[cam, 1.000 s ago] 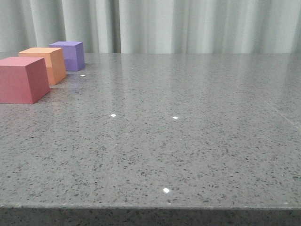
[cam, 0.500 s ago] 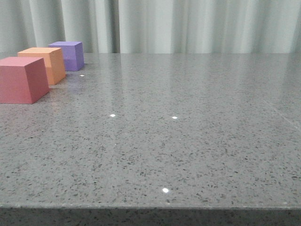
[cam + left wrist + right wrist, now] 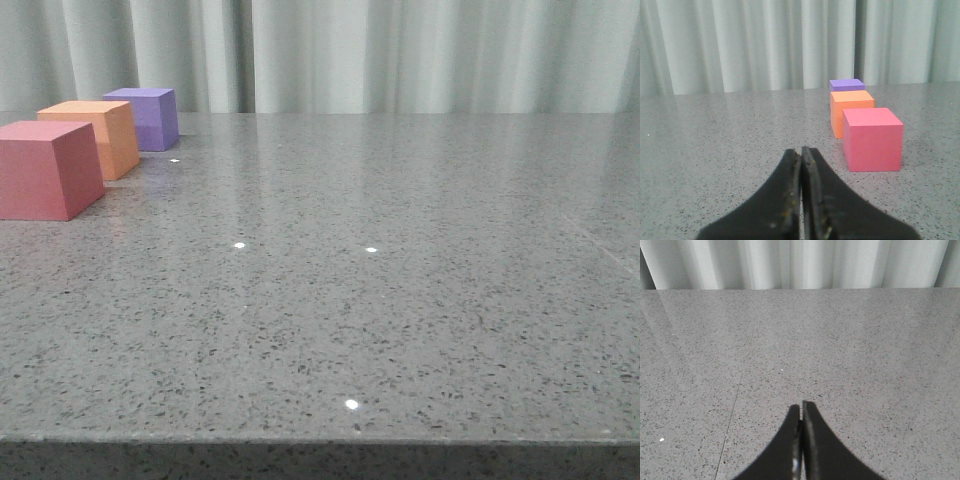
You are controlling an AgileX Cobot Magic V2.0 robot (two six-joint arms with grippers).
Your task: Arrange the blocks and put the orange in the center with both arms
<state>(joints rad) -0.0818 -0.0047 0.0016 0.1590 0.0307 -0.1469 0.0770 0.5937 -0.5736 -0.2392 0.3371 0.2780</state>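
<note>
Both my grippers are pressed together with nothing between the fingers: the left gripper (image 3: 801,150) shows its two dark tips closed flat against each other, and the right gripper (image 3: 801,407) the same, over bare speckled table (image 3: 420,300). In the front view the three blocks sit in a file at about ten o'clock: the pinkish-red cube (image 3: 48,168) nearest, the orange cube (image 3: 95,136) just behind it, the purple cube (image 3: 148,117) farthest back by the curtain (image 3: 400,55). From my left wrist they lie at about one o'clock of my fingertips, the red one closest and well apart from me. The orange one already stands between the other two, so I judge the line either done or needing only squaring; I cannot tell whether the cubes touch. If I must go in, I would first spread the left fingers wide, approach the red cube along its flat side faces and not a corner, and close squarely so it does not twist against the orange one. The right arm sees no block, so it should wait or swing toward nine o'clock before reaching.
</note>
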